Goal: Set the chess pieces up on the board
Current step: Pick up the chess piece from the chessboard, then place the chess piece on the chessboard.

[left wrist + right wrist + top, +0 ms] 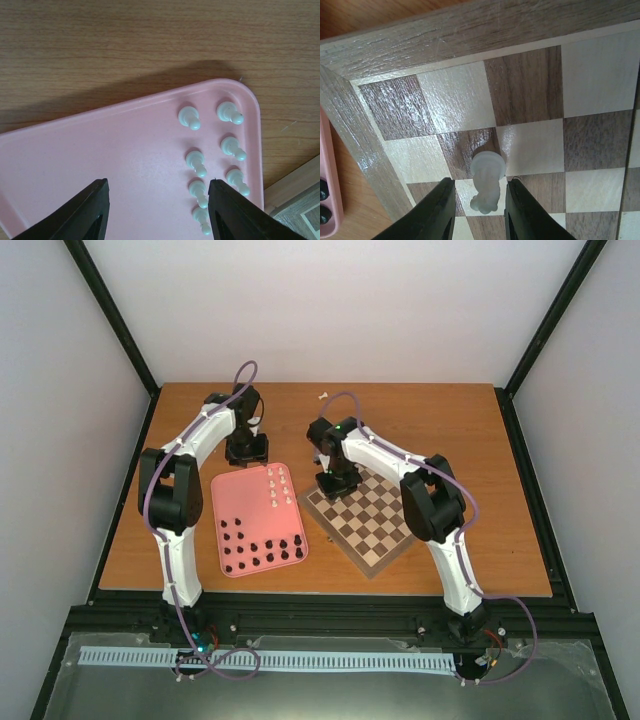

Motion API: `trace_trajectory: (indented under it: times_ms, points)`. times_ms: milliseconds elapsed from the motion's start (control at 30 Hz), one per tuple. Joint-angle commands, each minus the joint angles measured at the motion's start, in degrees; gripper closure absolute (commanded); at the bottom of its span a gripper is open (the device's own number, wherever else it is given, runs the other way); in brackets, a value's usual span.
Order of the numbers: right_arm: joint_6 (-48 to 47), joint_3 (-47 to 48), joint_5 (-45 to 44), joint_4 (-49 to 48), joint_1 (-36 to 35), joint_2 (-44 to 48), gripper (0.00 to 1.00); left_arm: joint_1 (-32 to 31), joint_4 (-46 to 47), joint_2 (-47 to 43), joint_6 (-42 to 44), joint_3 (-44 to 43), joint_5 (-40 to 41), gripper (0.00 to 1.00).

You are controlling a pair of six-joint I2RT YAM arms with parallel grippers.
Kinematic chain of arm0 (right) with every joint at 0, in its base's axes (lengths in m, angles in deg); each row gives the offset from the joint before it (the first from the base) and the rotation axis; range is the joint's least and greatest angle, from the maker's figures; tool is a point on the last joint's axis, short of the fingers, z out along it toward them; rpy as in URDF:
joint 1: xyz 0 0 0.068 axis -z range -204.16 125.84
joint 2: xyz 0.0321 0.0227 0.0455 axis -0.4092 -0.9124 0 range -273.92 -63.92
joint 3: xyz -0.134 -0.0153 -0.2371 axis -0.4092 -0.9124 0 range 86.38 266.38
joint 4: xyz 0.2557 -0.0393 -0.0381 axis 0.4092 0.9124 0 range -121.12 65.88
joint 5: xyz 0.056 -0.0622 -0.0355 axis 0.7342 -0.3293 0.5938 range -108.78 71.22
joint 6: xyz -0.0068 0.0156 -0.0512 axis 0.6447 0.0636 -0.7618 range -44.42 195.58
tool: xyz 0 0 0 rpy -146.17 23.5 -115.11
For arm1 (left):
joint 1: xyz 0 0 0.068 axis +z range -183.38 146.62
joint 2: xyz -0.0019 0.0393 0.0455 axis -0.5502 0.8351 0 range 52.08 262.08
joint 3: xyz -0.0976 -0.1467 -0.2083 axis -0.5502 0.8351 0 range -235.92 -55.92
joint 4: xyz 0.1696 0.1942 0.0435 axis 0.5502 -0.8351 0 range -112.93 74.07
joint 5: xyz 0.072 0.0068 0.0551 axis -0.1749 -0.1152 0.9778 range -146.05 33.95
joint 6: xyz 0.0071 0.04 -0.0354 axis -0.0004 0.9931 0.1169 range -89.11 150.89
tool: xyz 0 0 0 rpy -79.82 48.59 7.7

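The board [378, 518] lies at mid-right, turned diagonally. My right gripper [337, 483] hangs over its left corner. In the right wrist view a cream-white chess piece [487, 172] stands on a dark square, and my right gripper [480, 184] straddles it, open, with a sliver of board showing on each side. My left gripper [246, 450] is above the far edge of the pink tray [240, 502]. In the left wrist view my left gripper [157, 186] is open and empty, with several white pawns [195, 162] just inside and beyond its right finger [227, 210].
The pink tray [90, 150] carries several white pieces [279, 485] at its far right corner and several black pieces [262, 552] along its near side. One stray white piece [322, 395] lies on the wooden table near the back edge. The tray's rim [327, 165] adjoins the board's left corner.
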Motion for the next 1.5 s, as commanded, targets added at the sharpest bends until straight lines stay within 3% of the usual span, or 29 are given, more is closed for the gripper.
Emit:
trace_trajectory:
  times_ms: [0,400,767,1033,1233,1467]
  points:
    - [-0.4,0.8,-0.3,-0.3,0.3,-1.0,0.71,0.1,0.7,0.7,-0.2,-1.3,-0.6,0.43]
    - [0.3,1.0,-1.5,-0.2,0.4,-0.9,0.87,0.1,0.8,0.9,-0.1,-1.3,-1.4,0.44]
    - [2.6,0.6,-2.7,0.2,2.0,5.2,0.90,0.1,1.0,0.5,-0.1,-0.9,-1.9,0.44]
    - [4.0,-7.2,-3.8,0.9,9.2,16.0,0.90,0.1,1.0,0.5,-0.1,-1.2,-2.6,0.45]
    - [3.2,-19.4,-4.8,-0.3,20.4,25.5,0.90,0.1,1.1,0.6,0.0,-1.2,-2.9,0.46]
    - [1.2,-28.2,-4.0,-3.0,28.3,29.0,0.89,0.1,0.8,0.2,0.0,-1.5,-3.1,0.46]
